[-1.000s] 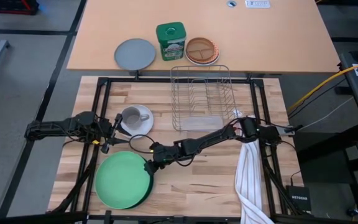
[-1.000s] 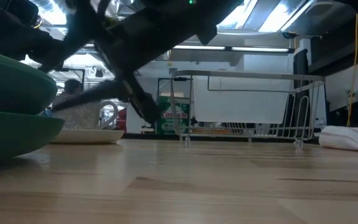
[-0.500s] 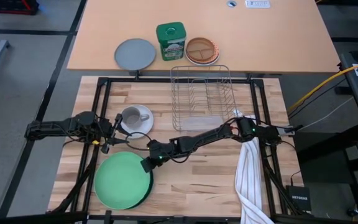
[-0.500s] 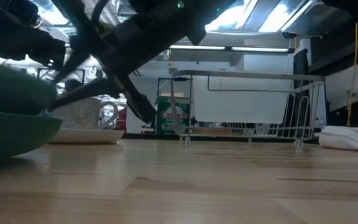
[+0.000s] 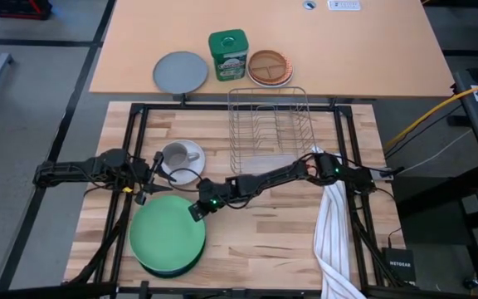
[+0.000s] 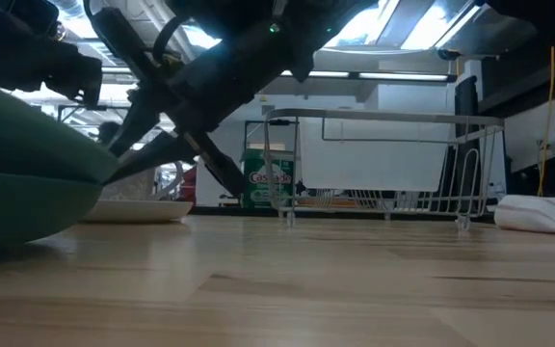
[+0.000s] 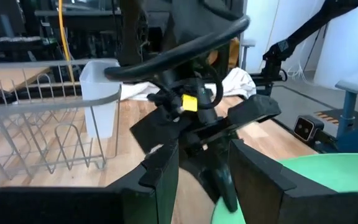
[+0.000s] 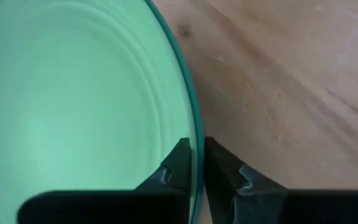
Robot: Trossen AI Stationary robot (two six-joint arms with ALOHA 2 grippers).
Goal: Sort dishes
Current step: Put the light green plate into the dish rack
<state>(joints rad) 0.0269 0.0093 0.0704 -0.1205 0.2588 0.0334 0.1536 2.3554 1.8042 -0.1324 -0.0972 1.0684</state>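
Note:
A light green plate (image 5: 167, 239) lies on top of a stack of darker plates (image 6: 17, 207) at the near left of the table, tilted, with its far right side dipped. My right gripper (image 5: 196, 210) is shut on that lowered rim. My left gripper (image 5: 143, 188) hovers open just left of it, beside the grey mug (image 5: 175, 154), which stands on a white saucer (image 5: 191, 169). In the left wrist view the open fingers frame my right gripper (image 7: 219, 180) and the plate's edge. My right gripper pinches the light green plate's rim (image 8: 194, 149) at its far right side, one finger (image 8: 178, 163) over the plate's inside and one (image 8: 221, 167) outside. The fingers slant down from the table's right. That side is low; the plate's near left part is higher.
A wire dish rack (image 5: 268, 129) stands at the far middle of the table. A white towel (image 5: 334, 241) hangs over the right side. On the far desk sit a flat grey plate (image 5: 180, 71), a green tin (image 5: 227, 55) and a brown plate (image 5: 270, 67).
My right gripper has shut on the light green plate's rim and has moved a little toward the far edge. The plate's far right side has dipped, so the plate now sits tilted; its near left part sits higher.

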